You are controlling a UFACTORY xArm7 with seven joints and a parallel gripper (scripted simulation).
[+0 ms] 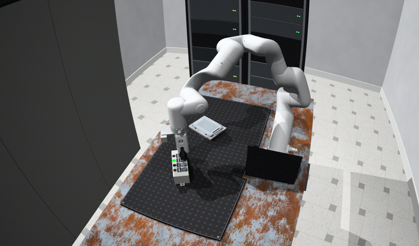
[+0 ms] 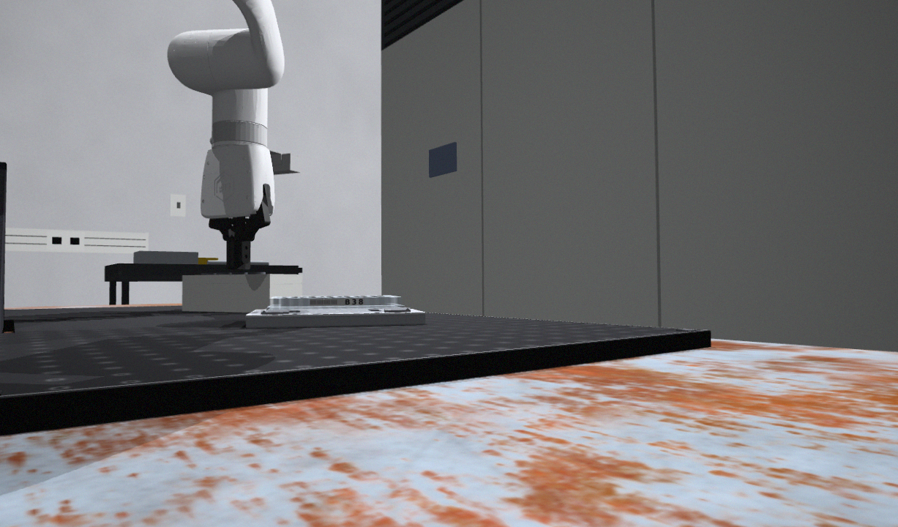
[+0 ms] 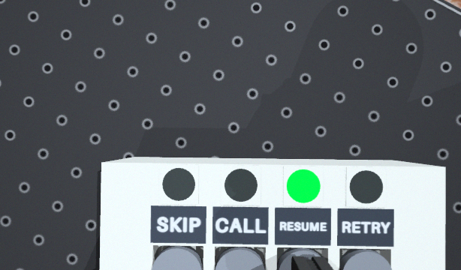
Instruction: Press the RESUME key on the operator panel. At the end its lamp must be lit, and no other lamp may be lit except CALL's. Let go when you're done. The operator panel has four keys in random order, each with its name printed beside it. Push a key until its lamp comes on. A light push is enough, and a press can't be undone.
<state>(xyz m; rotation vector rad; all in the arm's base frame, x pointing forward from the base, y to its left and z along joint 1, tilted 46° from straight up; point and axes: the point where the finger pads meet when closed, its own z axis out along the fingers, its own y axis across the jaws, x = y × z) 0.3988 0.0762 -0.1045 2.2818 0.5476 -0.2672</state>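
Observation:
The white operator panel (image 1: 180,166) lies on the black perforated mat. In the wrist view its labels read SKIP, CALL, RESUME (image 3: 302,226) and RETRY from left to right, with a lamp above each. The RESUME lamp (image 3: 303,186) glows green, and it also shows in the overhead view (image 1: 174,160). The SKIP lamp (image 3: 178,184), CALL lamp (image 3: 240,184) and RETRY lamp (image 3: 366,187) are dark. My gripper (image 3: 310,263) is shut and empty, its black fingertips down on the RESUME key (image 3: 302,255). It shows upright over the panel in the overhead view (image 1: 182,155) and in the low side view (image 2: 239,258).
A white well plate on a grey base (image 1: 207,127) lies on the mat behind the panel. A black box (image 1: 272,164) stands at the mat's right edge beside the arm's base. A tall dark cabinet (image 1: 52,116) stands close on the left. Server racks (image 1: 247,36) stand behind.

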